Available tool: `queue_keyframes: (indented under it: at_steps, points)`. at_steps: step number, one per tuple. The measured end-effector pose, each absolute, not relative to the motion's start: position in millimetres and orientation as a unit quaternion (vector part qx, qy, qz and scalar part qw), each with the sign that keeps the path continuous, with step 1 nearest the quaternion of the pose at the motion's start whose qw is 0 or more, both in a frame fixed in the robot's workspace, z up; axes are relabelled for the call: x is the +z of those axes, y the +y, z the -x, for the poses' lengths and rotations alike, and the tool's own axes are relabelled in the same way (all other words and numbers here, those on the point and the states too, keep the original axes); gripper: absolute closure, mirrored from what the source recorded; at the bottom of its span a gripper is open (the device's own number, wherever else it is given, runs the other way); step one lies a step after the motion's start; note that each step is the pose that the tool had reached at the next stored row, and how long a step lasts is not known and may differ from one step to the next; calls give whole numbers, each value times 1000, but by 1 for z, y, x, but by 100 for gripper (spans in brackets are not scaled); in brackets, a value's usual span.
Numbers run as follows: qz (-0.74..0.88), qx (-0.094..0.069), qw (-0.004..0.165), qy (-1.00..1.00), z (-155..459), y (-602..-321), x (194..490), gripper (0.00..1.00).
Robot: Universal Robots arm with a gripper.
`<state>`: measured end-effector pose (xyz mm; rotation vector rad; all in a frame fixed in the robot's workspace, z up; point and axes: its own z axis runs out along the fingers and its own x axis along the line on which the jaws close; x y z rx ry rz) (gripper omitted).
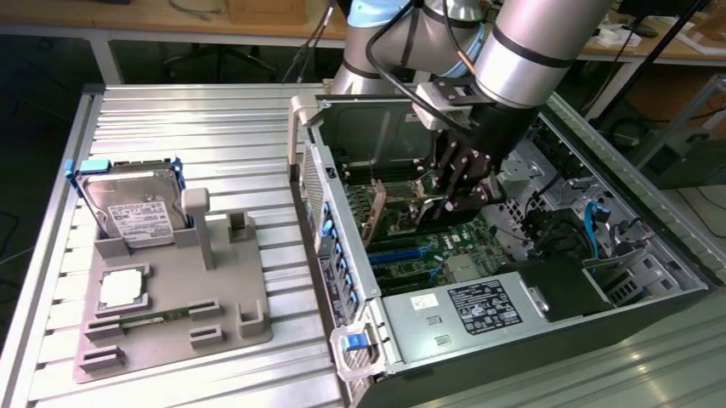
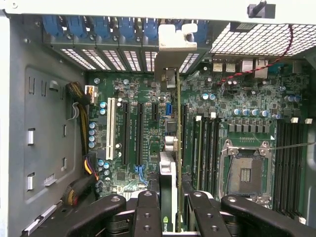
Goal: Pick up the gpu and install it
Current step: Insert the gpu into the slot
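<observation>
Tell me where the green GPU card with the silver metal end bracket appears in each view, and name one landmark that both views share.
Exterior view: the green GPU card with the silver metal end bracket stands on edge inside the open computer case, gripped by the black tool just above the motherboard.
Wrist view: the card runs edge-on up the picture's middle, its bracket meeting the rear slot openings.
Shared landmark: the row of blue slot latches along the case's rear wall.

I see the open grey metal computer case (image 1: 635, 289) at the exterior view's right, the flat grey plastic parts tray (image 1: 170, 314) left of it, the silver boxy hard drive (image 1: 134, 208) upright on that tray.
</observation>
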<state>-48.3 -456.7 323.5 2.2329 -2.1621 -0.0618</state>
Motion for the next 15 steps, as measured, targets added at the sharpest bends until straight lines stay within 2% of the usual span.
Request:
queue_keyframes:
  at_steps: [15]
  points:
    - [-718, -18, 15, -695, 48, -457, 317, 73]
